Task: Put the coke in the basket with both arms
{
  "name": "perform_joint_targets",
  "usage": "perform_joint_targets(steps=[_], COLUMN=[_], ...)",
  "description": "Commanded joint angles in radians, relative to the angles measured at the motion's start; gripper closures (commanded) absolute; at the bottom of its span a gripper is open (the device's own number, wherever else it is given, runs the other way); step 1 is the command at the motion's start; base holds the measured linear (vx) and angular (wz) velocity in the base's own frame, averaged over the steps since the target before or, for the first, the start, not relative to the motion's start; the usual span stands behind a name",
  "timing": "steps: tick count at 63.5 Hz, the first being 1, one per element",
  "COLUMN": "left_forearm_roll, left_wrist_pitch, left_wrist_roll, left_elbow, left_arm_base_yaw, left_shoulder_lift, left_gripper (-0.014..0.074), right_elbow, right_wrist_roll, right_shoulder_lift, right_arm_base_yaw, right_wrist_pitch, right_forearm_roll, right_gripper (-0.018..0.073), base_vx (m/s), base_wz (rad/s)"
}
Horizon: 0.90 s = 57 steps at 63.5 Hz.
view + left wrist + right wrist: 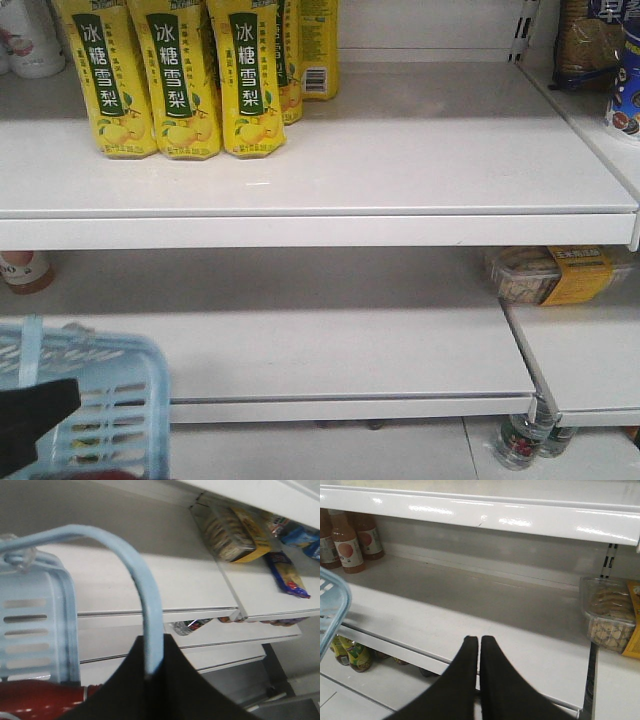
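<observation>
I see left black gripper (150,677) clamped on one thin pale-blue handle (142,590) of light blue slotted plastic basket (120,400), near left | right black gripper (479,672) pressed closed, empty, level before white shelf (485,615) | one red-labelled coke bottle (40,697) in basket

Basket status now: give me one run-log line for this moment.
left gripper: shut on basket handle | basket: held, lower left | coke: red label in basket | right gripper: shut, empty, before shelf

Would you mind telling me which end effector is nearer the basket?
Left. The left end effector is shut on the basket's handle; the right end effector is shut and empty, beside the basket.
</observation>
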<state>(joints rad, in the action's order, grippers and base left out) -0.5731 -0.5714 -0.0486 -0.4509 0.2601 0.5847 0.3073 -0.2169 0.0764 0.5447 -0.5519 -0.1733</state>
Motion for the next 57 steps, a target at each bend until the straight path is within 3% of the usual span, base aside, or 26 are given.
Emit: perform_joint_targets(steps=[1,5,12,22,32,37,48,57], left_forearm_roll=[0.109,0.179,0.28,0.304,0.407,0.458,0.671,0.703], left_wrist_pitch=[0.085,0.104,0.182,0.329,0.434,0.444,0.447,0.453], left_wrist_roll=[-0.134,-0.18,-0.18,-0.177,-0.178,-0.178,-0.178,-0.177], left_elbow=[0.035,0.088,0.197,0.339,0.468,0.491,0.491,0.491], left_arm_base_yaw=[0.003,0.003,0.003,0.002,0.002,0.002,0.001,-0.021], left_shoulder_lift=[-0.104,-0.166,-0.268,-0.38,-0.459,-0.49,-0.564,-0.613], left_gripper=[0.0603,0.0603,0.0603,0.0603,0.0603,0.0603,0.0603,0.0603], right_elbow=[0.025,0.025,0.025,0.025,0.025,0.025,0.025,0.025], right_wrist_roll=[0.002,0.002,0.002,0.002,0.002,0.002,0.002,0.002], right_shoulder_lift=[0.012,0.012,0.012,0.012,0.012,0.012,0.012,0.012], right_arm_base_yaw=[-0.005,-0.005,-0.005,-0.005,-0.005,-0.005,-0.005,-0.005], right_wrist_pitch=[0.07,0.07,0.07,0.07,0.07,0.069,0.069,0.069], right_forearm_roll=[-0.017,-0.017,-0.017,-0.017,-0.017,-0.017,-0.018,-0.017], right_gripper=[0.0564,0.0564,0.0564,0.0564,0.0564,0.0564,0.0564,0.0564], base_vx=[0.0,0.0,0.0,0.0,0.0,0.0,0.0,0.0], base_wz=[0.0,0.0,0.0,0.0,0.0,0.0,0.0,0.0])
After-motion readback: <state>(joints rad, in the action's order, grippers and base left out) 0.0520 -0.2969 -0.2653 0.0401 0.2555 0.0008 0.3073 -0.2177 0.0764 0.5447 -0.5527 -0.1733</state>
